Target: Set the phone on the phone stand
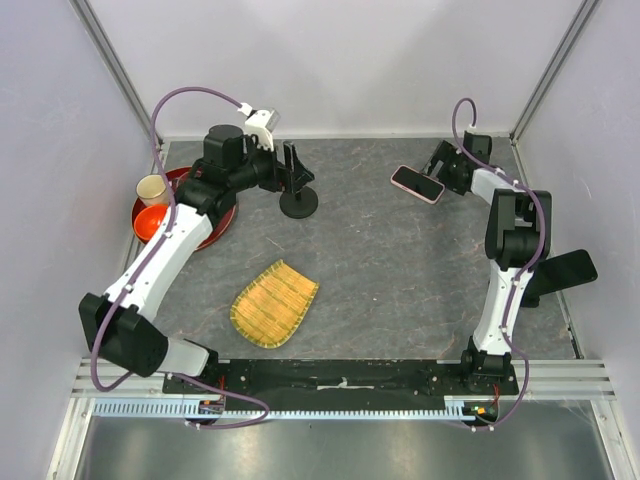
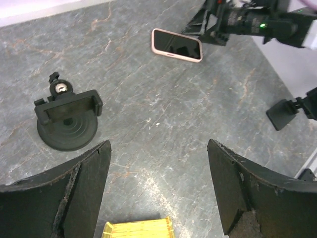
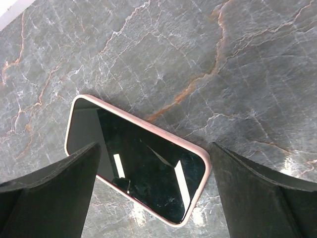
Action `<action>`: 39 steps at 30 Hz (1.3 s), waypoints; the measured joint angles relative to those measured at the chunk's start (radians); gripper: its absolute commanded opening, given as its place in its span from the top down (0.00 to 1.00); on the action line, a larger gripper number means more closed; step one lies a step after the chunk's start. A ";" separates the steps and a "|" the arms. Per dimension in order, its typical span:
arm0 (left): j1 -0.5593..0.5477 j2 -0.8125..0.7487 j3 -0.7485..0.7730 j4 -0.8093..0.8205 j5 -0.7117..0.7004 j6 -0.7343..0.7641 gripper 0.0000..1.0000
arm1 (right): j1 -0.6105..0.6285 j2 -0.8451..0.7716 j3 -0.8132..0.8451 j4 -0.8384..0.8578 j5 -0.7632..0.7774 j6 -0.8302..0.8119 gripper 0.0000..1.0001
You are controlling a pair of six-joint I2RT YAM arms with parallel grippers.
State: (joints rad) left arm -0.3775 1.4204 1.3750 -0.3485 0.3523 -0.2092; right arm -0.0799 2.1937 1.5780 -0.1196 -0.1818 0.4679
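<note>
I'm hovering right gripper (image 3: 153, 153), jaws apart, directly over pink-cased phone (image 3: 136, 168) | long axis running upper-left to lower-right in wrist frame | left gripper (image 2: 158, 148), also apart, sitting farther off by phone stand (image 2: 68, 119)

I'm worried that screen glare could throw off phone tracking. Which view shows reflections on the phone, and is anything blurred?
Right wrist view: the phone carries several bright streaks on its black screen, though its pink rim is crisp. Left wrist view: phone and stand are sharp, with only a faint sheen on the screen. Top view: even light, soft shadows, no screen glare.
</note>
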 measured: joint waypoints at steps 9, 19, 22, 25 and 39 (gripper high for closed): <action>-0.002 -0.059 -0.016 0.062 0.072 -0.040 0.16 | 0.010 -0.024 -0.069 0.068 -0.013 -0.008 0.02; -0.002 -0.060 -0.034 0.068 0.073 -0.048 0.16 | 0.231 -0.177 -0.272 0.077 -0.003 0.007 0.02; -0.002 -0.060 -0.034 0.068 0.068 -0.048 0.16 | 0.304 -0.200 -0.274 0.056 0.048 0.006 0.02; -0.002 -0.060 -0.034 0.068 0.069 -0.048 0.16 | 0.315 -0.200 -0.242 0.001 0.149 -0.005 0.02; -0.002 -0.060 -0.034 0.069 0.077 -0.050 0.16 | 0.310 0.063 0.238 -0.325 0.469 0.080 0.02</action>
State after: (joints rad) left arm -0.3794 1.3602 1.3411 -0.2790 0.4294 -0.2596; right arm 0.2298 2.2570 1.8156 -0.4450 0.2874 0.5480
